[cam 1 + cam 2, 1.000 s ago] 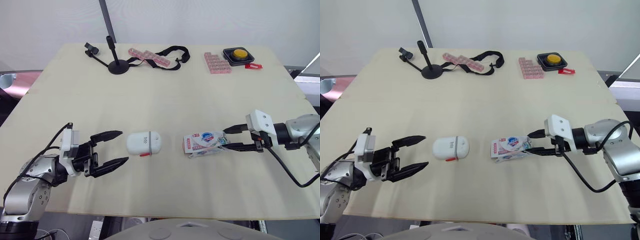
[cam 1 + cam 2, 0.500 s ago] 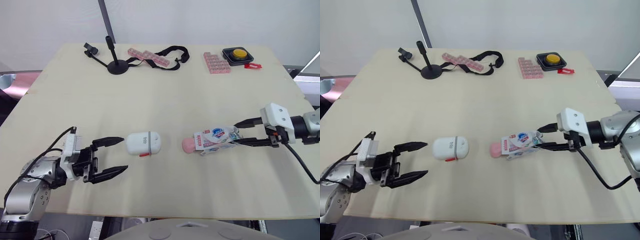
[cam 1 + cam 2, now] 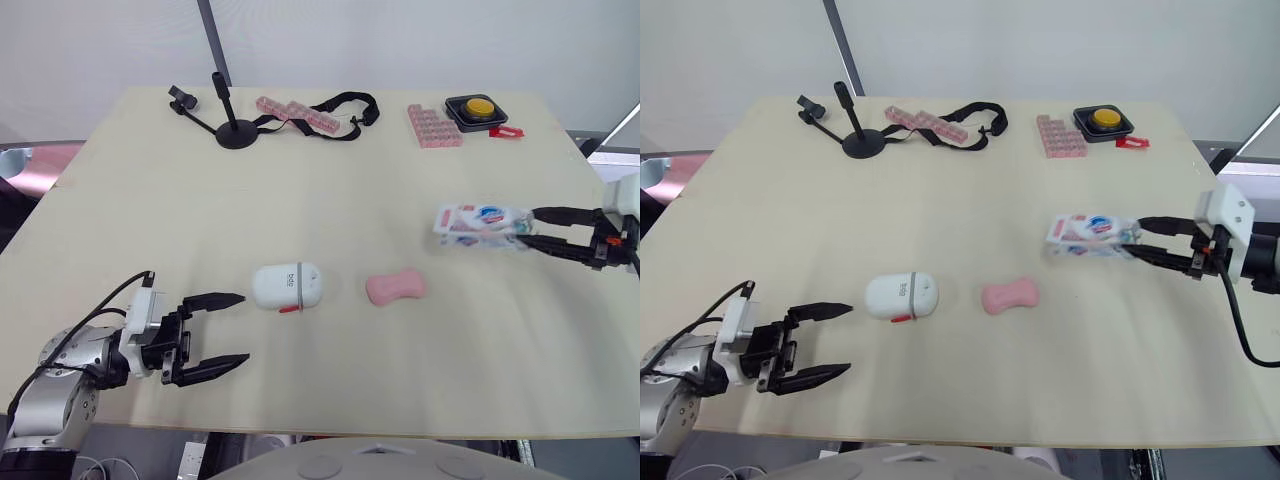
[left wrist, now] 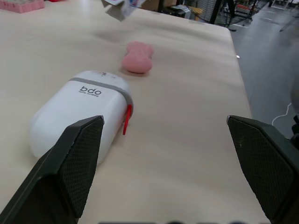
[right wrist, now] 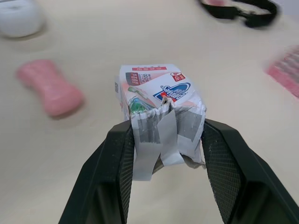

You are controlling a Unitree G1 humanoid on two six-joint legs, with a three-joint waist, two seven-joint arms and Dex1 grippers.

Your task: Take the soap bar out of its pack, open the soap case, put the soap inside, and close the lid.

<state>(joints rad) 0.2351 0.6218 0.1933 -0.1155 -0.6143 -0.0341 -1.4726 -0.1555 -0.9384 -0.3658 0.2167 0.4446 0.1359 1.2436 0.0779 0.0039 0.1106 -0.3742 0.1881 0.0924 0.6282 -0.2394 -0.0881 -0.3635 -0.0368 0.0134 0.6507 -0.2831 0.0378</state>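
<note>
Left gripper [image 3: 243, 328] has its fingers spread wide; right gripper [image 3: 528, 226] clamps the soap pack [image 3: 478, 220].

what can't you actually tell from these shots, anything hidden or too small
Mouth of the soap pack: faces away in the right wrist view, contents unknown.
Far side of the soap case: hidden by its own body, left wrist view.
Pink blocks at the far edge: too small to identify, eye views.

white soap case [image 4: 79, 116]: "bdo" in dark letters on its top, clearest in the left wrist view. a smaller line of print sits right under it, too small to read. soap pack [image 5: 159, 93]: blue logo w/ white script, red strip w/ white print, more small print on the side; none legible.
</note>
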